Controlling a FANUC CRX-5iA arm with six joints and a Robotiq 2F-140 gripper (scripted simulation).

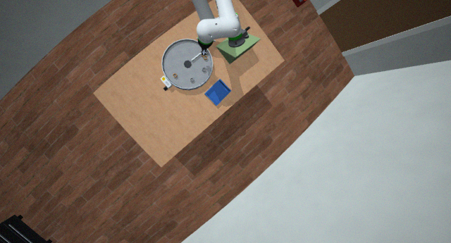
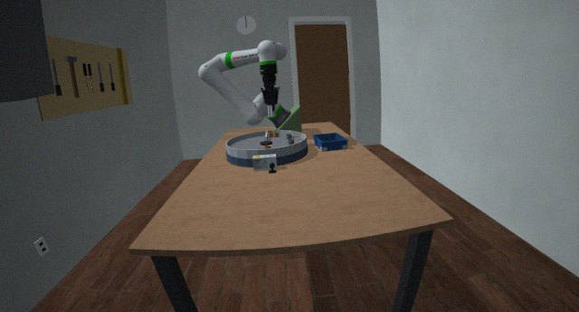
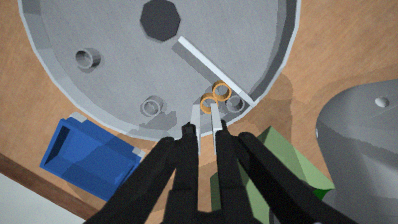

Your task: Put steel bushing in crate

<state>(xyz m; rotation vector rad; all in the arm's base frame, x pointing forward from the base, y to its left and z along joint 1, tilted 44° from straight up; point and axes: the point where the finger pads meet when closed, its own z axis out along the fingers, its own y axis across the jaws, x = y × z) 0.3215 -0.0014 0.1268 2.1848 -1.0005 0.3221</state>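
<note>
The grey turning table (image 1: pixel 187 64) holds several bushings. In the wrist view, steel bushings stand at the left (image 3: pixel 88 58), near the front rim (image 3: pixel 152 106) and against a white bar (image 3: pixel 235 103). One brass bushing rests against the same bar (image 3: pixel 210 62), and another against that bushing. My gripper (image 3: pixel 205 114) (image 2: pixel 270 108) hangs well above the table's rim, over the nearer brass bushing. Its fingers are shut to a narrow gap with nothing between them. The blue crate (image 1: pixel 218 91) stands beside the table and looks empty in the wrist view (image 3: pixel 87 157).
The arm's green wedge base (image 1: pixel 238 46) stands right next to the turning table. A small control box (image 2: pixel 264 162) sits at the table's front side. A dark hub (image 3: pixel 160 20) marks the table's centre. The rim (image 2: pixel 267 148) is raised.
</note>
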